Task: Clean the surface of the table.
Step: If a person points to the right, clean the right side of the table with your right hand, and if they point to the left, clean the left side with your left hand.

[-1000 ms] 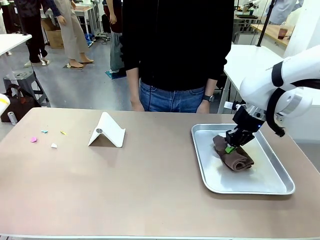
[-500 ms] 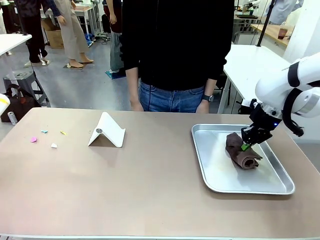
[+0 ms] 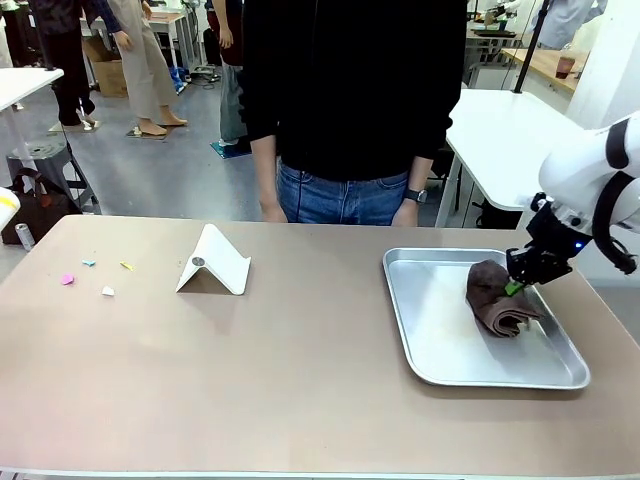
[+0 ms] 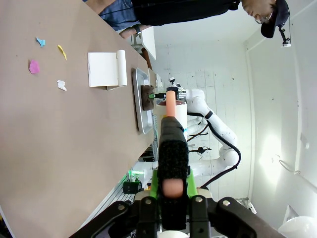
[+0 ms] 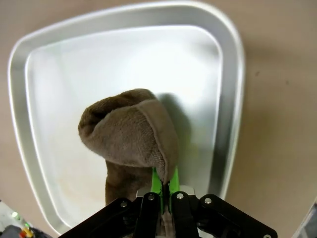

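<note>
The tan-brown table stretches across the front view. A brown cloth lies bunched in a silver tray at the right. My right gripper is shut on the cloth's right edge. From the right wrist, the cloth rises from the shut green pads of my right gripper over the tray. My left gripper is shut on a black-handled tool with a pink tip, held off the table's left end. Small coloured paper scraps lie on the left part.
A white folded stand sits left of centre. A person in black stands at the far edge with hands resting near it. The left wrist view also takes in the scraps, the stand and the tray.
My right gripper has moved rightward across the tray, dragging the brown cloth with it from the tray's middle to its right side. Nothing else has moved.
</note>
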`<move>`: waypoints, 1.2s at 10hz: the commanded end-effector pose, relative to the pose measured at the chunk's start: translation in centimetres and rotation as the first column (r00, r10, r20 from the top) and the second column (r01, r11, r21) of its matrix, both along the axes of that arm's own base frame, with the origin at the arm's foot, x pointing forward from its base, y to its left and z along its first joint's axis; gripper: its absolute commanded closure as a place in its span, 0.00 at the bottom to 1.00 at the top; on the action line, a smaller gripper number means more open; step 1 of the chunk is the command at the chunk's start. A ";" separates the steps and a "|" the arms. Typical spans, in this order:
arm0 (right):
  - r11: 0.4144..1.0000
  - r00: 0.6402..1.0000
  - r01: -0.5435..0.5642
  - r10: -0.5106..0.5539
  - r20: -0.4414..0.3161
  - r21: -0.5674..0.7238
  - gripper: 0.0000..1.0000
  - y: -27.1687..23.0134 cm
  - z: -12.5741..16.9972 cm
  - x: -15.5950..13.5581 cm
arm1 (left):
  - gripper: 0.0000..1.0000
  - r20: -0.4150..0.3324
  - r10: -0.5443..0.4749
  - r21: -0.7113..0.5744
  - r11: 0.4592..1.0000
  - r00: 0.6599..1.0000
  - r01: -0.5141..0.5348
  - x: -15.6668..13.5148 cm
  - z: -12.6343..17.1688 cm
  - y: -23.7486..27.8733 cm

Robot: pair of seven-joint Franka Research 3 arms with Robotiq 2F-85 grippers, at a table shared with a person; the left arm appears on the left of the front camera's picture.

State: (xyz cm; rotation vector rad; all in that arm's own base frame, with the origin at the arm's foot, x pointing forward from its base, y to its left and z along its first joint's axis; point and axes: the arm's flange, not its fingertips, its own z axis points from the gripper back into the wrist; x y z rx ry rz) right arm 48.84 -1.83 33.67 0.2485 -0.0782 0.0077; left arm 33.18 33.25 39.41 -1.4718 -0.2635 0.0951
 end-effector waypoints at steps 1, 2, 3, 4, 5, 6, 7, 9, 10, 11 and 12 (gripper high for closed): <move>0.992 0.998 0.029 -0.037 0.058 0.121 0.94 -1.1 1.8 -1.2 | 1.00 0.004 -0.004 0.005 1.000 1.000 0.004 -0.3 0.4 0.0; 0.969 0.994 0.035 -0.058 0.088 0.245 0.94 -2.5 3.5 -1.8 | 1.00 0.004 -0.004 0.005 1.000 1.000 0.004 -0.3 0.4 0.0; 0.934 0.990 0.034 -0.081 0.118 0.355 0.94 -4.1 5.0 -2.4 | 1.00 0.004 -0.004 0.005 1.000 1.000 0.004 -0.3 0.4 0.0; 0.883 0.986 0.035 -0.108 0.130 0.468 0.94 -5.7 6.4 -3.1 | 1.00 0.004 -0.004 0.005 1.000 1.000 0.004 -0.3 0.4 0.0; 0.824 0.983 0.025 -0.123 0.135 0.567 0.94 -7.4 7.6 -3.8 | 1.00 0.004 -0.004 0.005 1.000 1.000 0.004 -0.3 0.4 0.0; 0.743 0.981 0.000 -0.131 0.146 0.669 0.94 -9.0 8.9 -4.6 | 1.00 0.004 -0.004 0.005 1.000 1.000 0.004 -0.3 0.4 0.0; 0.674 0.978 -0.028 -0.132 0.159 0.738 0.94 -10.5 9.6 -5.1 | 1.00 0.004 -0.004 0.005 1.000 1.000 0.004 -0.3 0.4 0.0; 0.523 0.976 -0.089 -0.124 0.179 0.848 0.94 -12.9 10.6 -6.2 | 1.00 0.004 -0.004 0.005 1.000 1.000 0.004 -0.3 0.4 0.0; 0.441 0.977 -0.118 -0.110 0.184 0.890 0.94 -14.0 11.1 -7.0 | 1.00 0.004 -0.004 0.005 1.000 1.000 0.004 -0.3 0.4 0.0; 0.364 0.976 -0.143 -0.104 0.193 0.920 0.94 -15.1 12.0 -7.9 | 1.00 0.004 -0.004 0.005 1.000 1.000 0.004 -0.3 0.4 0.0; 0.347 0.972 -0.142 -0.127 0.196 0.927 0.94 -16.0 12.8 -9.1 | 1.00 0.004 -0.004 0.005 1.000 1.000 0.004 -0.3 0.4 0.0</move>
